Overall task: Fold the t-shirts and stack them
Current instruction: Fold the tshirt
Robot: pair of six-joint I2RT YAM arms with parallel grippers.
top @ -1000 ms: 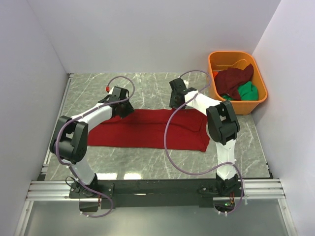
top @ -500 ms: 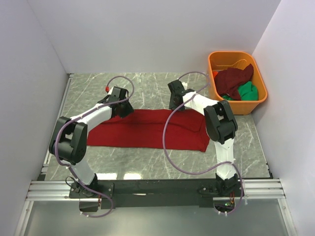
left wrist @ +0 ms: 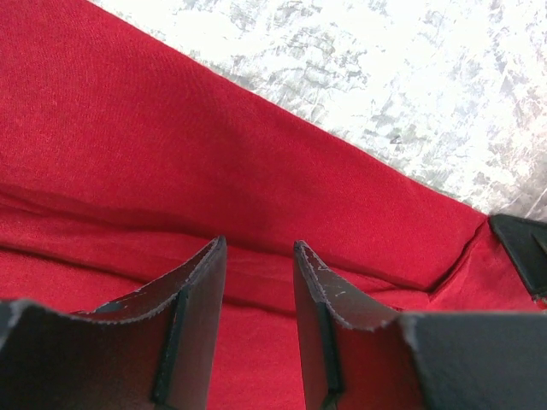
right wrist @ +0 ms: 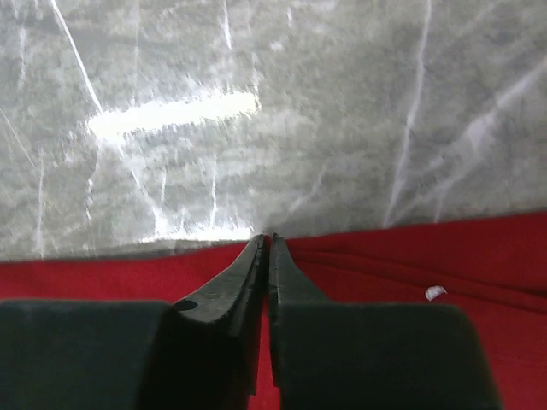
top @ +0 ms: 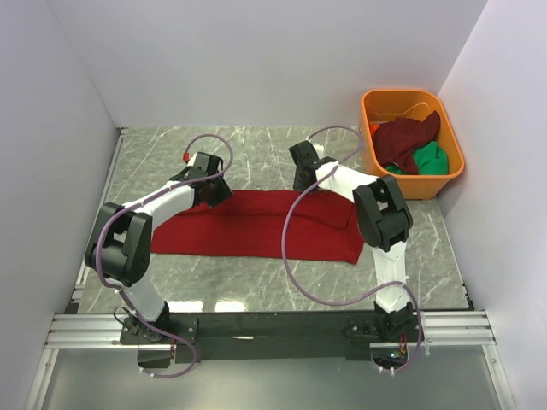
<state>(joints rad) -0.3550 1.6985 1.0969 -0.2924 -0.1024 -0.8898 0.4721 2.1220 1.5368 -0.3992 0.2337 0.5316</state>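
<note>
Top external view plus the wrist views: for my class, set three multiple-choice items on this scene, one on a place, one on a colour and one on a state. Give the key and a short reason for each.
1. Where on the table does the orange tub stand?
A. Far right corner
B. Near left corner
C. Between the arm bases

2. What colour is the t-shirt spread on the table?
A. Green
B. Yellow
C. Bright red

3. On the right gripper, how do the jaws stand?
A. Wide apart
B. Closed together
C. Clamped on the tub's rim

Key:
1 A: the tub sits against the right wall, at the far end of the table.
2 C: the cloth lying between the two arms is bright red.
3 B: the right wrist view shows its fingers almost touching at the t-shirt's far edge.
</note>
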